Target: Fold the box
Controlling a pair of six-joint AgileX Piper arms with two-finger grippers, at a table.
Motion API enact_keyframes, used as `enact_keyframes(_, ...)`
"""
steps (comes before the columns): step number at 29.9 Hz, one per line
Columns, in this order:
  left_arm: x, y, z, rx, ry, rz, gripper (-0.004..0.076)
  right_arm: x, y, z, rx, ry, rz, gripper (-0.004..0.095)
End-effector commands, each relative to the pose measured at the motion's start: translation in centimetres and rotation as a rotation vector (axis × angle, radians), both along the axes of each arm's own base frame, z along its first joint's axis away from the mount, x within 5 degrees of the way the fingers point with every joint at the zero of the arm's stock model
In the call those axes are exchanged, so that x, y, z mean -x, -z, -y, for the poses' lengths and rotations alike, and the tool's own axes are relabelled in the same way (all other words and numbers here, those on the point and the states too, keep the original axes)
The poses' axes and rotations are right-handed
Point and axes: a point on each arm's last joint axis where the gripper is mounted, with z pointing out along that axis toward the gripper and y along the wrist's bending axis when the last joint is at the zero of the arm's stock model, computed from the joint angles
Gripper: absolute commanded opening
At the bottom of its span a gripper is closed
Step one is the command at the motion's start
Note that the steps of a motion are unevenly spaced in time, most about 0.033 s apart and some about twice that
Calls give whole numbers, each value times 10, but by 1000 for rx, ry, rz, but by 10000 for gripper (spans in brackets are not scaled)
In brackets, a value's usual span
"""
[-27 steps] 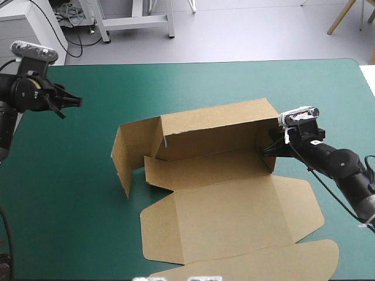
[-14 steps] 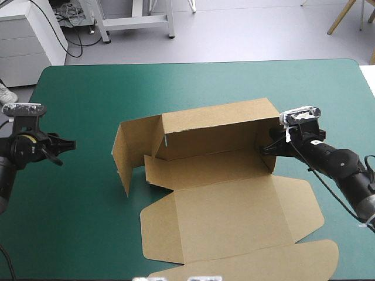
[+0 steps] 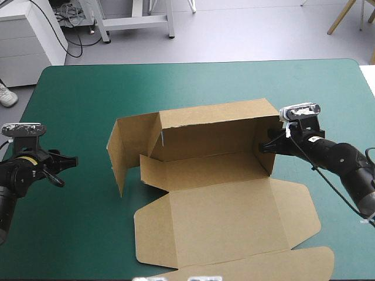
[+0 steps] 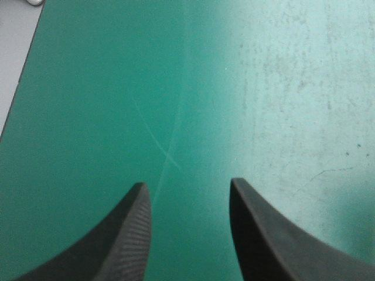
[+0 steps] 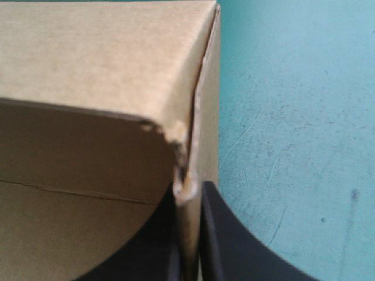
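The left gripper is showing two broad black fingers shaped like curved fins, each tapering to a blunt tip, with fine ribbing running across the surface of one. The right gripper is wearing the same matte black fins. The left arm and the right arm are both showing rounded, glossy black segments.

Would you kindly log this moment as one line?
box: walls raised, lid flat | right gripper: shut on box's right wall | left gripper: open over teal-green cover, apart from box
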Motion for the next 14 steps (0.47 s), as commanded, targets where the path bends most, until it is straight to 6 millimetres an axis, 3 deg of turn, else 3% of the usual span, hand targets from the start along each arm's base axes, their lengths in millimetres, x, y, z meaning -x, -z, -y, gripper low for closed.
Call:
enact_keyframes(1,-1,-17,0,-5,3,107,312,-4,-31,2,-34,56,-3,-15)
enact_keyframes(8,-2,-17,1,7,2,115,312,-25,-49,3,16,70,-163,-15)
enact_keyframes(14,-2,-17,1,7,2,115,312,-53,-46,-2,38,23,-327,-15)
